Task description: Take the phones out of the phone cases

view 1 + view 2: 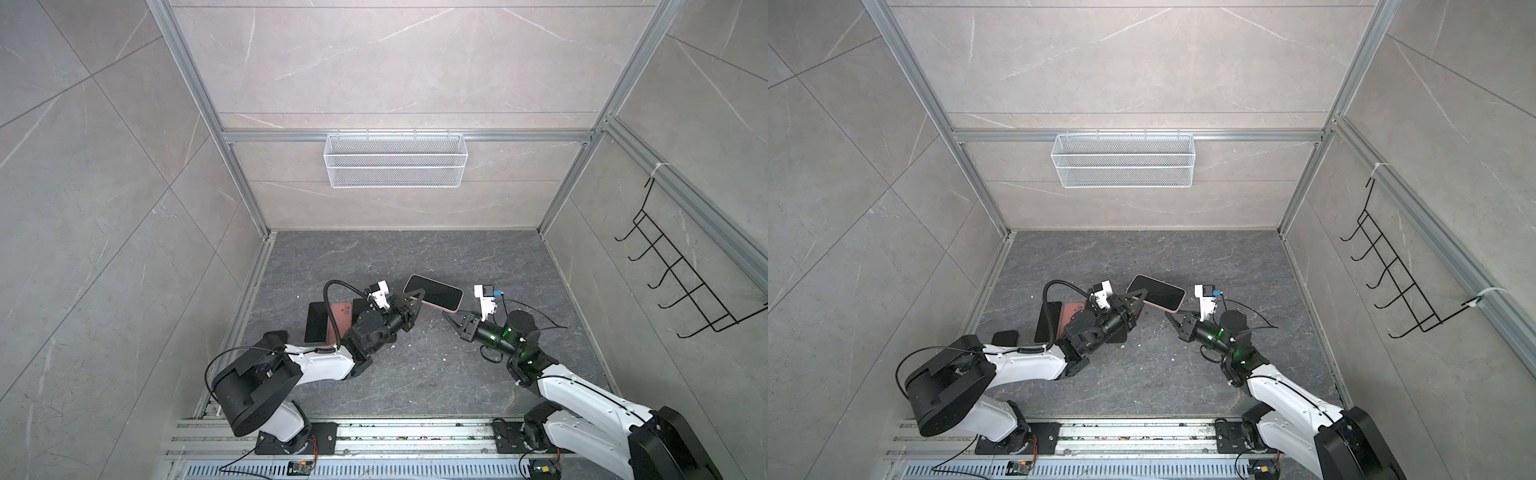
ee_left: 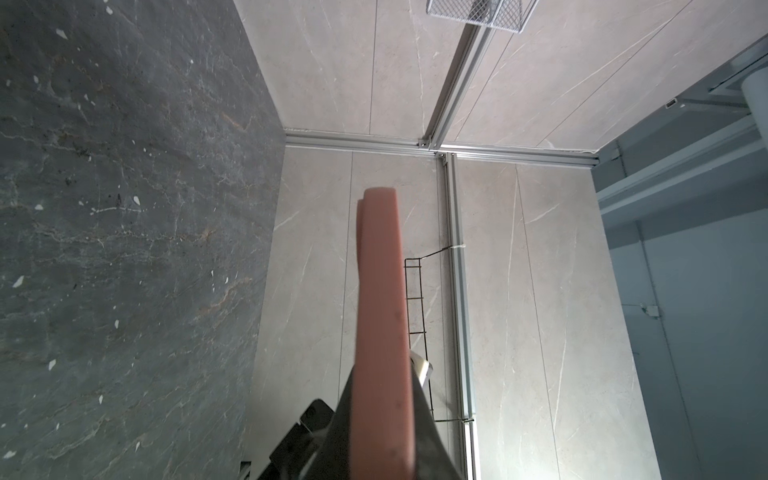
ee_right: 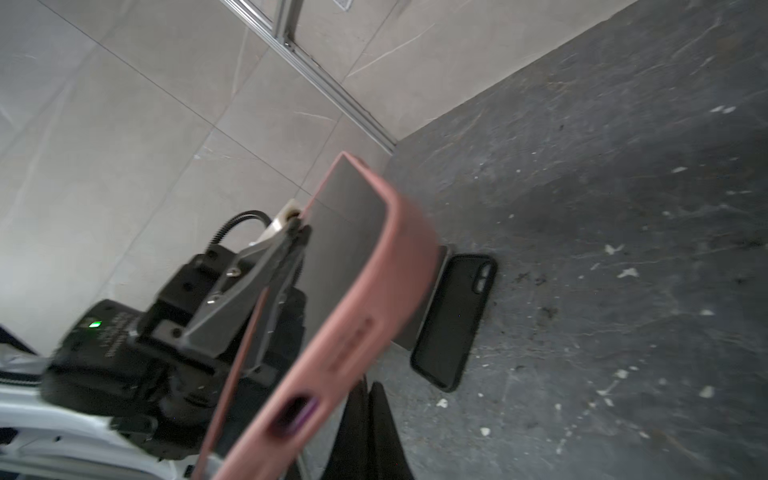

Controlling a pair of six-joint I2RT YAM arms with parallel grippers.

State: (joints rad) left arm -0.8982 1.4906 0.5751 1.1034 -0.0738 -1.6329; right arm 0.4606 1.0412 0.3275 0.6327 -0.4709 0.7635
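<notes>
Left gripper (image 1: pixel 1142 296): clamped on one short end of the black-screened phone in a pink case (image 1: pixel 1158 294), screen up.
Right gripper (image 1: pixel 1169 316): jaws together, near the phone's corner, apart from it.
Back wall (image 1: pixel 1142 62): white wire-mesh basket (image 1: pixel 1123 160).

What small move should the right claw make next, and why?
Probably open the shut right claw beside the pink case's near corner, ready to grip it. The left claw holds the cased phone off the table, and the right tip sits beside that corner.

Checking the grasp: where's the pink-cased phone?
The pink-cased phone hangs mid-scene in both top views, clamped by the left gripper, with the right gripper by its near edge.
</notes>
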